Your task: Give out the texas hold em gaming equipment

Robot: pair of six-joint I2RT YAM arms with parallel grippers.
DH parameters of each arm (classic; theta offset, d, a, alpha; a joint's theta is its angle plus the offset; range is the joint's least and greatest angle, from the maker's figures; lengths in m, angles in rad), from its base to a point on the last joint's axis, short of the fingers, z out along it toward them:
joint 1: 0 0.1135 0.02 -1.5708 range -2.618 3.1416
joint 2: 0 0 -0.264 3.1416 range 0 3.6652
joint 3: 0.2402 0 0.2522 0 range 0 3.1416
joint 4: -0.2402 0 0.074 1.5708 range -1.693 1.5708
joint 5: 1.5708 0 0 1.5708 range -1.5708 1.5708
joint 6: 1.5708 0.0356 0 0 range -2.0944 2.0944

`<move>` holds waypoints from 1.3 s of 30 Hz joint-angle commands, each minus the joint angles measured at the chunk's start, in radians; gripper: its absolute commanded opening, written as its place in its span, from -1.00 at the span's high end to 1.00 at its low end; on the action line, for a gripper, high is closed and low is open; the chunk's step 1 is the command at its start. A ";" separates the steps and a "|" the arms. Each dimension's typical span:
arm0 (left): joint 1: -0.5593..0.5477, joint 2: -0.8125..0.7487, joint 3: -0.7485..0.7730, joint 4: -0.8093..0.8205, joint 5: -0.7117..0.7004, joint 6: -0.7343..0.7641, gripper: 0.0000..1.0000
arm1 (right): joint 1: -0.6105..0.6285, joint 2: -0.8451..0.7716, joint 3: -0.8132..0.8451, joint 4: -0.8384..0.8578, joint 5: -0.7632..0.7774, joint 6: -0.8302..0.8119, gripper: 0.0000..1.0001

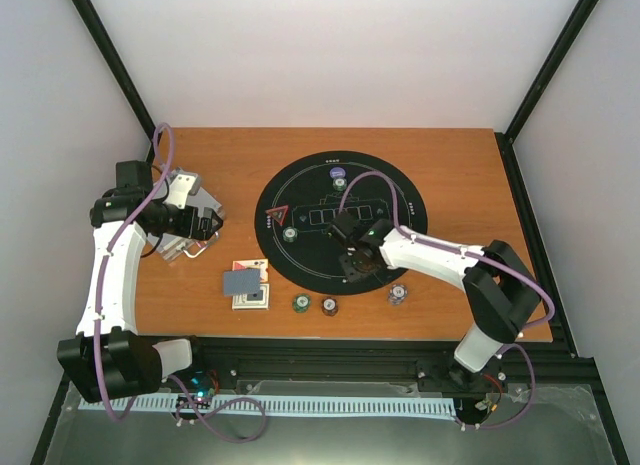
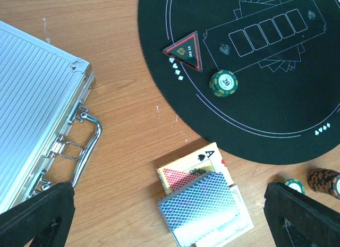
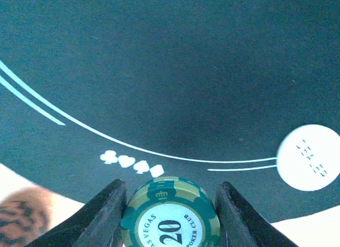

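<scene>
Green-striped chip [image 3: 170, 219] pinched in right claw [image 1: 358, 263], at near rim of black mat [image 1: 310, 267]; left claw [image 1: 207, 225] wide, empty, well off mat leftward.

The mat [image 1: 300, 260] lies in the middle of the worktop [image 1: 450, 175], the case [image 2: 32, 109] to its left. Cards [image 1: 247, 285] sit piled just off the mat's lower-left edge; 3 chips [image 1: 329, 306] lie right of them, below the mat. On the mat, 1 chip [image 1: 338, 172] lies at top, another chip [image 1: 289, 234] at left.

Case [image 2: 32, 98] is ribbed metal, mat [image 2: 159, 24] matt black, table [image 2: 133, 146] wood-grain, chip [image 3: 170, 215] smooth.
</scene>
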 commanded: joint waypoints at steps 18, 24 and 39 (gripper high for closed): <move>0.006 -0.008 0.049 -0.031 0.019 0.021 -1.00 | -0.162 0.097 -0.085 0.171 -0.005 -0.055 0.69; 0.007 -0.007 0.051 -0.032 0.020 0.026 -1.00 | -0.164 0.118 -0.086 0.166 -0.012 -0.050 0.18; 0.006 0.003 0.058 -0.031 0.027 0.023 -1.00 | 0.023 -0.054 0.068 -0.023 0.038 0.001 -0.34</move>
